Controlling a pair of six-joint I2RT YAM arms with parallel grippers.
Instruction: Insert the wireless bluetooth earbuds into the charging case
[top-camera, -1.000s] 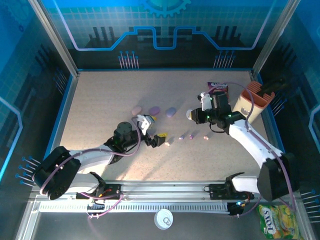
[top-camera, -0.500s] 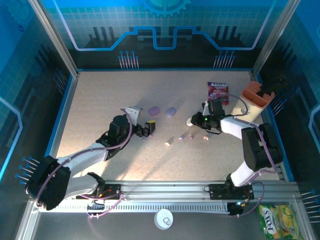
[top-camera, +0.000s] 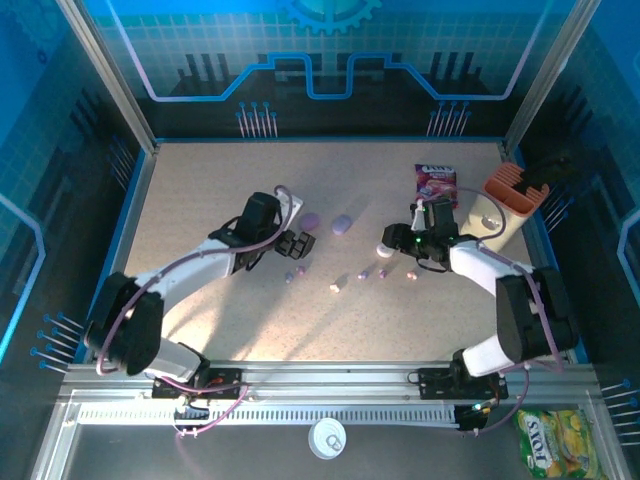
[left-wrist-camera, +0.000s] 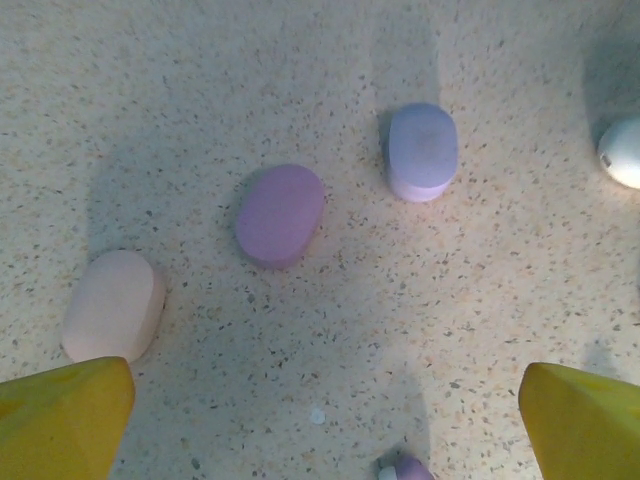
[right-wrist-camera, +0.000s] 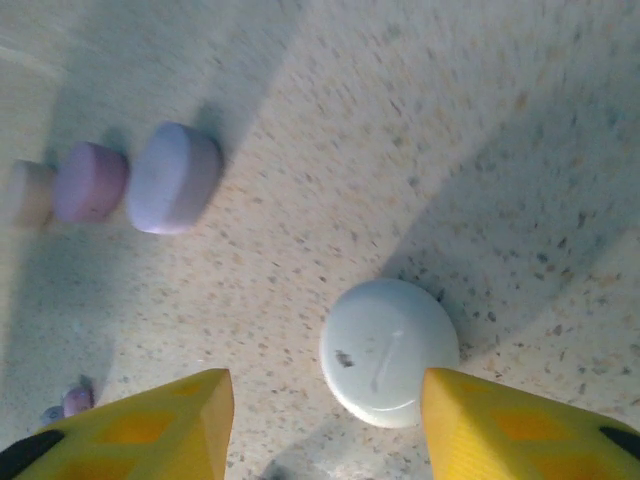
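Note:
Several tiny purple, pink and white earbuds (top-camera: 364, 275) lie in a loose row across the middle of the table; one purple earbud (left-wrist-camera: 405, 468) sits just below my left gripper (left-wrist-camera: 320, 440), which is open and holds nothing. Ahead of it lie closed charging cases: pink (left-wrist-camera: 113, 305), purple (left-wrist-camera: 280, 213) and lavender (left-wrist-camera: 422, 150). My right gripper (right-wrist-camera: 325, 430) stands open around a white round case (right-wrist-camera: 390, 350) resting on the table, close against the right finger (right-wrist-camera: 520, 430). From above, the left gripper (top-camera: 299, 246) sits beside the purple case (top-camera: 311, 221), and the right gripper (top-camera: 392, 243) is at the white case (top-camera: 384, 248).
A purple snack packet (top-camera: 435, 183) and an orange-topped holder (top-camera: 505, 200) stand at the back right by the blue table rim (top-camera: 135, 215). A small purple earbud (right-wrist-camera: 75, 400) lies left of my right fingers. Bare table stretches in front of the earbud row.
My right gripper came down to the table and opened, leaving the white case on the surface. My left arm swung back and to the left, up to the row of cases.

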